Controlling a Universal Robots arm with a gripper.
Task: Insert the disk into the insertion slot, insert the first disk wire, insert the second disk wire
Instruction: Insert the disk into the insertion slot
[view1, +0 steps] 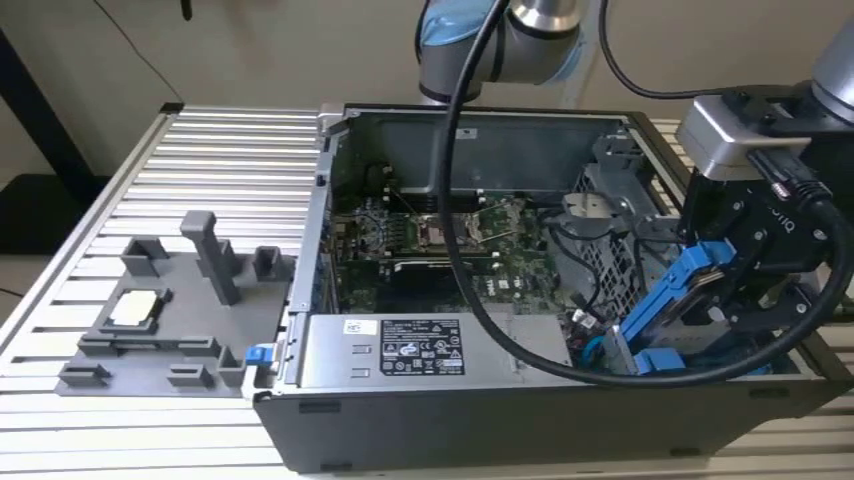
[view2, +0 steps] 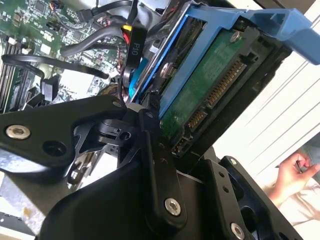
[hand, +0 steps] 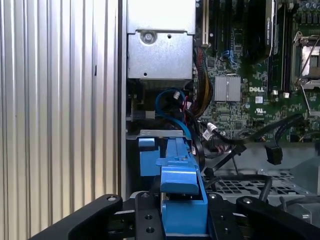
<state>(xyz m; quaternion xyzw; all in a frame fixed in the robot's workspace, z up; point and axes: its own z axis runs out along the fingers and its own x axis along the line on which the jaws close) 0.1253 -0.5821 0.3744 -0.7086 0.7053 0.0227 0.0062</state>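
My gripper (view1: 723, 292) is shut on the disk (view1: 678, 298), a drive in a blue caddy, holding it tilted above the front corner of the open computer case at the exterior view's right. The disk's lower end is at the mouth of the insertion slot (view1: 638, 357), where blue tabs show. In the first wrist view the blue caddy (hand: 182, 186) sits between the black fingers (hand: 145, 220), pointing at the slot (hand: 150, 150). The second wrist view shows the disk's green circuit side (view2: 210, 85). A blue cable (hand: 170, 107) and black cables (hand: 274, 150) lie near the cage; which are the disk wires I cannot tell.
The grey labelled power-supply box (view1: 400, 352) lies along the case's front, next to the slot. The motherboard (view1: 427, 240) covers part of the case floor. A grey fixture (view1: 174, 320) stands on the slatted table at the exterior view's left. A person's hand (view2: 292, 175) is beyond the table.
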